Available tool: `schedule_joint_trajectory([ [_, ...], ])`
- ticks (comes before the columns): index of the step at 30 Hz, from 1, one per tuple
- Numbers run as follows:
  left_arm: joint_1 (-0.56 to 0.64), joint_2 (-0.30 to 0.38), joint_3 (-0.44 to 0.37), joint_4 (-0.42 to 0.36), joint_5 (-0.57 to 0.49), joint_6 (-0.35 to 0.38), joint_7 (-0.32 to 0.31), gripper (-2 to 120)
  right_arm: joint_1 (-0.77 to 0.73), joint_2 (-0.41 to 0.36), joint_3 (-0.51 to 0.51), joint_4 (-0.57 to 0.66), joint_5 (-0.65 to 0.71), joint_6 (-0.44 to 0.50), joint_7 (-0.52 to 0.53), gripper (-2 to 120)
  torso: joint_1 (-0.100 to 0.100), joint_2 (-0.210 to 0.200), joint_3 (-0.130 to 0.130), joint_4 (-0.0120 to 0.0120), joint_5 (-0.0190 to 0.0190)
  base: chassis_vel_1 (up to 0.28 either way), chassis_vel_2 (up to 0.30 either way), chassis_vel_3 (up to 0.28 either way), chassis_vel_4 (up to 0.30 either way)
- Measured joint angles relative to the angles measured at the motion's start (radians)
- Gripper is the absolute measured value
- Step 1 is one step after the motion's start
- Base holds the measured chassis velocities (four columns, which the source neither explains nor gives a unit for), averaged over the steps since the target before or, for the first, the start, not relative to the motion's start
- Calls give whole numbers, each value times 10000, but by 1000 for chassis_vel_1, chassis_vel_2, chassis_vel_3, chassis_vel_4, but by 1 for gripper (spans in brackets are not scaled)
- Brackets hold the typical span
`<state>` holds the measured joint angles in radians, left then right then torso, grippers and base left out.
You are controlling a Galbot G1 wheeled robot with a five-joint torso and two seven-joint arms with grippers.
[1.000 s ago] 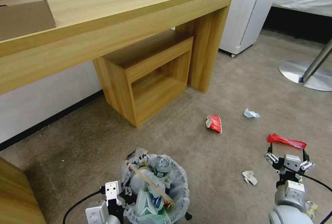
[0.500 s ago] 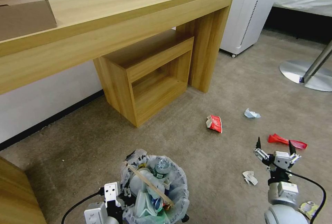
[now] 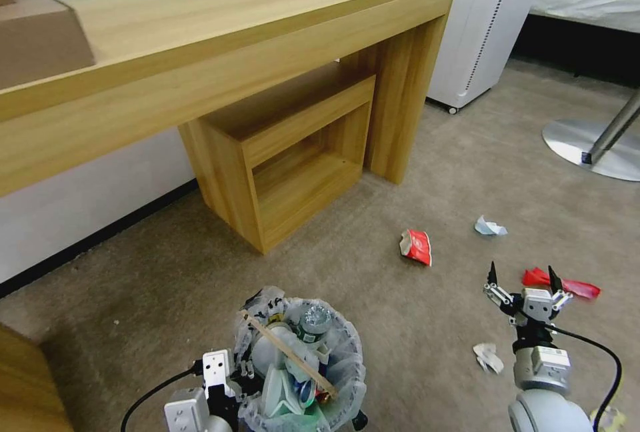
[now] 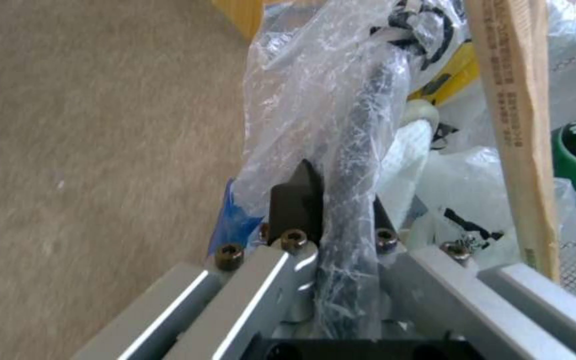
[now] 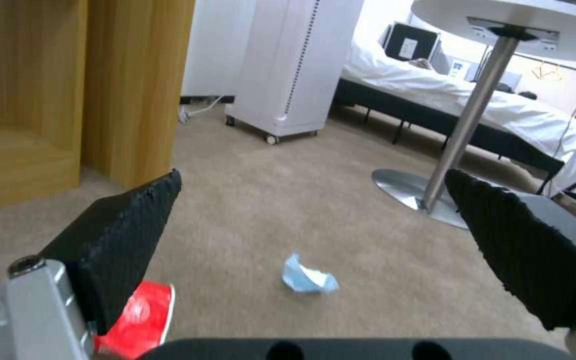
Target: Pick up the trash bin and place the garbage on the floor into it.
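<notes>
Trash bin [image 3: 300,359], stuffed with litter and a wooden stick [image 3: 287,352], hangs from the left gripper [image 4: 331,200], whose fingers are clamped on its bag-covered rim. Right gripper [image 3: 521,277] hovers over the beige carpet [image 3: 413,325] with fingers spread wide, empty. Red packet [image 3: 417,246] and blue-white wrapper [image 3: 490,227] lie ahead of it, red wrapper [image 3: 567,283] just beyond its fingertips, white scrap [image 3: 487,356] beside its wrist.
</notes>
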<state>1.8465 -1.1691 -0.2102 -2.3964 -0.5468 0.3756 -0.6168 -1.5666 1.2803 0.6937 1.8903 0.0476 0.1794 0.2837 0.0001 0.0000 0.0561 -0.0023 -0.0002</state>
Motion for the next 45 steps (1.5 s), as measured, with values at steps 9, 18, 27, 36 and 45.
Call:
schedule_joint_trajectory([
  [9, -5, -102, 41, 106, 131, 13, 0, 0, 211, -4, -53, -277, -166, 158, -10, 100, 0, -2, 1, 2, 2, -120, 139, 124, -123],
  [18, 22, -122, 11, 106, 210, 30, 5, 0, 338, -70, -163, -328, -218, 172, 19, 100, -1, -2, -1, 1, 2, 5, -13, -7, 8],
  [27, 46, -132, 1, 106, 249, 30, 20, 0, 350, -130, -175, -376, -216, 238, -5, 100, 0, -1, -1, 0, 2, 0, 0, 0, 0],
  [36, 106, -132, 26, 81, 294, 8, 46, 0, 342, -127, -193, -359, -214, 299, -35, 100, -1, -1, -1, 0, 2, 0, 0, 0, 0],
  [45, 126, -61, -18, -3, 87, 2, 35, 0, 285, -15, -370, -194, -48, 229, -23, 100, -1, 0, -1, 1, 1, 0, 0, 0, 0],
])
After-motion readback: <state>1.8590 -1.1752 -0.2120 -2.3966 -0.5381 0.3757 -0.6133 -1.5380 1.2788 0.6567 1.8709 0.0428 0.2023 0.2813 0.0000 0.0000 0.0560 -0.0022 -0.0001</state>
